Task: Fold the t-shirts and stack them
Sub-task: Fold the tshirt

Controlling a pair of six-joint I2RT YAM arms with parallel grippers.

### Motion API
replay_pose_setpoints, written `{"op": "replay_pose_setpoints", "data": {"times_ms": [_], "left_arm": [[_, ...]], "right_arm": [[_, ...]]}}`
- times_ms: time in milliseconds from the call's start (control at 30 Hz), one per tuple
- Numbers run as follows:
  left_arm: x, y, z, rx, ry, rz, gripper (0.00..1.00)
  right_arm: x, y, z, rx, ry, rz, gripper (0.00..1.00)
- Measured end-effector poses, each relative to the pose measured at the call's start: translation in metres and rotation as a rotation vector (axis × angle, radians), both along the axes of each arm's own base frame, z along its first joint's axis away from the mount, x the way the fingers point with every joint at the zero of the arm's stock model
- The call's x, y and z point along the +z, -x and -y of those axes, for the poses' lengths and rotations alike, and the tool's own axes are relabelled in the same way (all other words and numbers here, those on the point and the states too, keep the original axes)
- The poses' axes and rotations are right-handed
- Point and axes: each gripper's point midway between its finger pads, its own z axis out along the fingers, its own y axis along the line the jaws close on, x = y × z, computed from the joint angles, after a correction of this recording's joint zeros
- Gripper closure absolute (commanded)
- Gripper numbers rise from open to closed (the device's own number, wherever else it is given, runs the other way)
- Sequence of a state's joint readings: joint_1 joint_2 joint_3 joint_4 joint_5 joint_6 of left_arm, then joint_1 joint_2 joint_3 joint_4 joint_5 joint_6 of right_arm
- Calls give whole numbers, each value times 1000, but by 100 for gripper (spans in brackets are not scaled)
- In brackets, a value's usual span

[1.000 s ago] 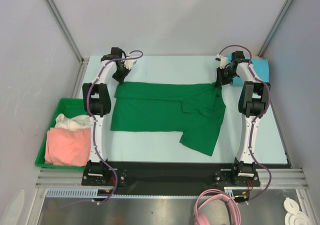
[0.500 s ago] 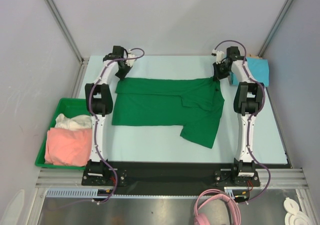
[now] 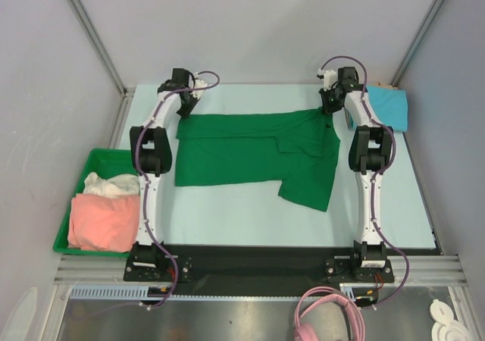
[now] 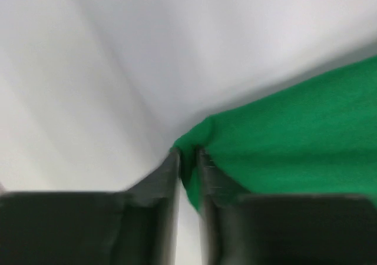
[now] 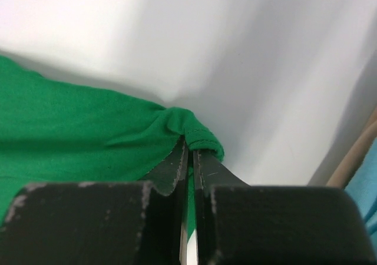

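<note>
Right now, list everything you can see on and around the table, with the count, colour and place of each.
green t-shirt: one, green, spread across the middle of the table
folded cloth: one, turquoise, far right of the table
bin: one, green, left of the table
pink garment: one, pink, near side of the bin
white garment: one, cream-white, in the bin behind the pink one
headphones: one, pink, lying below the near edge
table: one, pale blue
left hand: black, just opening at the shirt's far left corner
right hand: black, shut on its far right corner

green t-shirt (image 3: 250, 155) spread on table (image 3: 227, 220) | left hand (image 3: 184, 107), right hand (image 3: 327, 107) at its far corners
</note>
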State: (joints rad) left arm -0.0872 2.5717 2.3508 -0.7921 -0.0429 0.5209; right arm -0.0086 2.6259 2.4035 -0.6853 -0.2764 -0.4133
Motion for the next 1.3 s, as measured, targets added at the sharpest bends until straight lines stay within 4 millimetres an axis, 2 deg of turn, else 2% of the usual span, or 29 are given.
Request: {"op": "replay_pose_setpoints", "data": {"times_ms": [67,100,133,167,267,333,433,567,667,800,967,1033,1067,1167,1200,1300], "left_arm": [[3,-5,-1,17,-18,24,35],[6,-8,-3,23,-31,42,29],[10,-11,-3,28,-40,60,20],[15,-13,-3,34,-44,76,19],[44,-18,0,40,-44,135,11],[74,-19,4,37,-37,186,5],[131,-10,15,25,-8,274,0],[190,22,36,12,82,339,0],[213,50,52,0,171,342,0],[200,94,61,-5,254,249,0],[153,144,71,-7,328,72,0],[136,161,74,-18,347,7,2],[129,167,76,-24,355,-18,7],[116,183,78,-35,364,-78,15],[114,188,78,-34,366,-92,22],[104,204,74,-36,353,-124,26]], "right_arm": [[0,-2,0,-6,16,7,72],[1,-2,1,-9,23,9,67],[2,-3,1,-12,31,13,58],[3,-3,2,-14,36,14,48],[13,5,5,-13,50,11,41],[29,15,6,-11,52,13,39],[64,33,9,-8,46,35,39],[111,66,13,3,2,69,39],[128,97,12,31,-48,78,40],[114,165,1,149,-82,28,43],[78,272,-44,418,-102,-48,45],[69,309,-59,530,-84,-64,47],[66,324,-63,575,-67,-63,49],[59,352,-71,673,-13,-66,50],[57,358,-70,692,7,-67,51],[47,381,-62,756,75,-70,50]]}}
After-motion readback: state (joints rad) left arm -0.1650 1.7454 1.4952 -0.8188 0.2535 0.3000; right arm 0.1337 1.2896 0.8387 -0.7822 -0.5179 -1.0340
